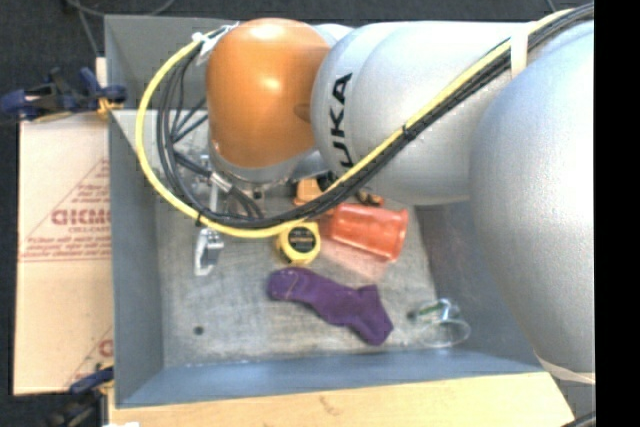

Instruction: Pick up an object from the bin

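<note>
The gripper (pixel 207 251) hangs left of centre in the grey metal bin (pixel 135 315) — whether wide or narrow, I cannot tell — near a small round yellow-and-black disc (pixel 299 243).

Bright light, sheen on arm (pixel 430 105), shadowed bin (pixel 235 325) floor

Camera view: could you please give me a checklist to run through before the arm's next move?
Gripper down inside the bin, near its left wall: ok.
Gripper above an object: not ok, bare floor there.
Yellow tape measure clear of the gripper, to its right: ok.
Purple sock lying in the open: ok.
Orange cup fully in sight: not ok, the arm covers part.
Clear item near the right corner identified: cannot tell.
</note>
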`<action>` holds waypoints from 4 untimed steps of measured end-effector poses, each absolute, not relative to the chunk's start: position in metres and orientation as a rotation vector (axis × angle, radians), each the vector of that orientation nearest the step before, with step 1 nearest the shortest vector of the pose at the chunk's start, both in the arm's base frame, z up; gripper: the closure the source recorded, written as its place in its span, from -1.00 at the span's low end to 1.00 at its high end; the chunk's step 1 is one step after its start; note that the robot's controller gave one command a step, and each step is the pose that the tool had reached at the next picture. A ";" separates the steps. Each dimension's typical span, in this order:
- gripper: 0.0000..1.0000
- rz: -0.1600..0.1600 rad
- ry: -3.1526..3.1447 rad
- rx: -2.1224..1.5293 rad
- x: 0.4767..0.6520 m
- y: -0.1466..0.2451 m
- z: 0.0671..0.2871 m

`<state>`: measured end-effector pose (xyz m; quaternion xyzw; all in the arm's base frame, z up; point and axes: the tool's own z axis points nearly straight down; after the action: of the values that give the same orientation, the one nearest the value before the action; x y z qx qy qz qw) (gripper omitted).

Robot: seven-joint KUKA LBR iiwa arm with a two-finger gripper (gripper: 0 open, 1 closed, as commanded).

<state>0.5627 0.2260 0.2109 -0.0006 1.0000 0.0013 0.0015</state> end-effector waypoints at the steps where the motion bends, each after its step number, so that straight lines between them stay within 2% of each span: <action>1: -1.00 0.002 3.136 -0.066 0.562 0.170 0.177; 2: -1.00 -0.001 3.135 -0.078 0.630 0.155 0.165; 3: -1.00 -0.002 3.129 -0.199 0.611 0.128 0.149; 4: -1.00 0.003 3.134 -0.055 0.586 0.088 0.091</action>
<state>0.5855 0.0878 0.0906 -0.0175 0.9998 0.0010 0.0037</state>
